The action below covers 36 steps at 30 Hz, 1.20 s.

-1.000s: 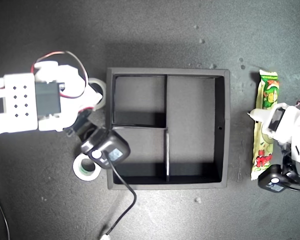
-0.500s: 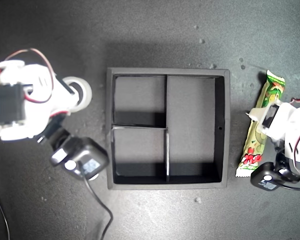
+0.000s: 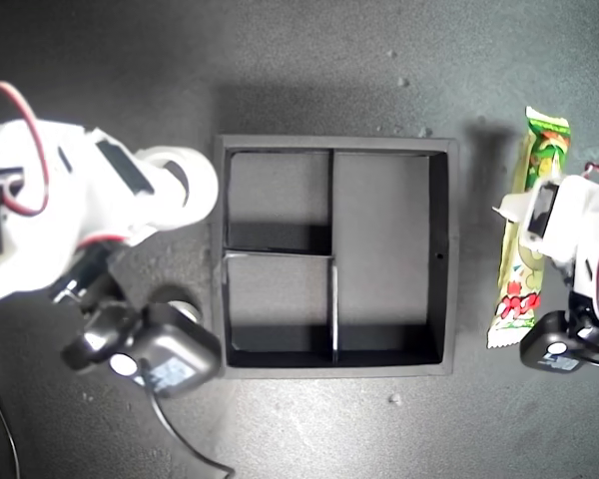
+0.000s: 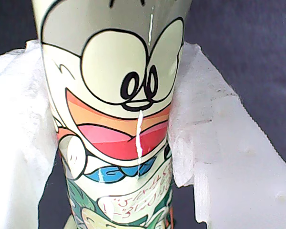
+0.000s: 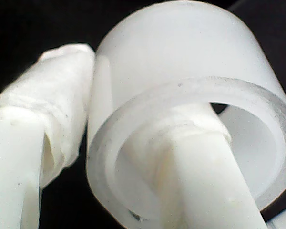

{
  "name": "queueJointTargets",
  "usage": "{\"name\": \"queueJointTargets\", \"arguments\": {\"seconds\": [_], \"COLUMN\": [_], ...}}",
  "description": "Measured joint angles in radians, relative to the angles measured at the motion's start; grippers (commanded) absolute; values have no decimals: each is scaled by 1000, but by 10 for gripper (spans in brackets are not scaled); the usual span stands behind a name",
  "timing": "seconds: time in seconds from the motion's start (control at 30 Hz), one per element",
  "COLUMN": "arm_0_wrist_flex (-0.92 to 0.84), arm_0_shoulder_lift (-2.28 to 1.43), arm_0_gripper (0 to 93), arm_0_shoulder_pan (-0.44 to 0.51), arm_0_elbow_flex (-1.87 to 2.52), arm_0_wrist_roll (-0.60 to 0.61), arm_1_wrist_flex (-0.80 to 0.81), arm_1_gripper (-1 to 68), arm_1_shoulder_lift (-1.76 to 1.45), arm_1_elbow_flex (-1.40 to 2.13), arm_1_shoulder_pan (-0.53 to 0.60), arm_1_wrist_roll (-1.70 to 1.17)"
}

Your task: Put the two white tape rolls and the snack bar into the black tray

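My first gripper (image 3: 535, 222) is clamped on the snack bar (image 3: 531, 225), my second gripper (image 3: 175, 185) pinches a white tape roll (image 3: 185, 180), both outside the black tray (image 3: 220, 259).

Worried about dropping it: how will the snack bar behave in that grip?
The snack bar looks long and narrow, so its free ends may droop or swing. Its glossy wrapper could slip between my first gripper's padded fingers.

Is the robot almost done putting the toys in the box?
Not yet. The black tray has nothing in it. My first gripper is shut on the snack bar, and my second gripper is shut on one white tape roll. The other roll is mostly hidden under my second arm.
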<state>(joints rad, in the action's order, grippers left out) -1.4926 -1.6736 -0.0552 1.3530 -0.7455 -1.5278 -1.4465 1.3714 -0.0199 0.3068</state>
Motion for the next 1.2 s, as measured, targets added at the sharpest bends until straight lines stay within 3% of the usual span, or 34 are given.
{"name": "queueJointTargets", "arguments": {"seconds": [0.23,0.6,0.77,1.03,1.2], "arm_0_wrist_flex": [-2,-12,-91,-311,-322], "arm_0_shoulder_lift": [167,503,646,999,1015], "arm_0_gripper": [1,1,1,1,19], "arm_0_shoulder_pan": [18,3,5,5,8], "arm_0_elbow_flex": [-135,-387,-569,-1118,-1160], "arm_0_wrist_roll": [14,35,41,52,51], "arm_1_wrist_flex": [-44,204,179,129,91], "arm_1_gripper": [116,123,128,139,213], "arm_1_shoulder_lift": [0,241,488,529,529], "arm_1_elbow_flex": [-195,-407,-681,-721,-735], "arm_1_shoulder_pan": [2,54,83,103,118], "arm_1_wrist_roll": [-26,46,74,114,114]}}
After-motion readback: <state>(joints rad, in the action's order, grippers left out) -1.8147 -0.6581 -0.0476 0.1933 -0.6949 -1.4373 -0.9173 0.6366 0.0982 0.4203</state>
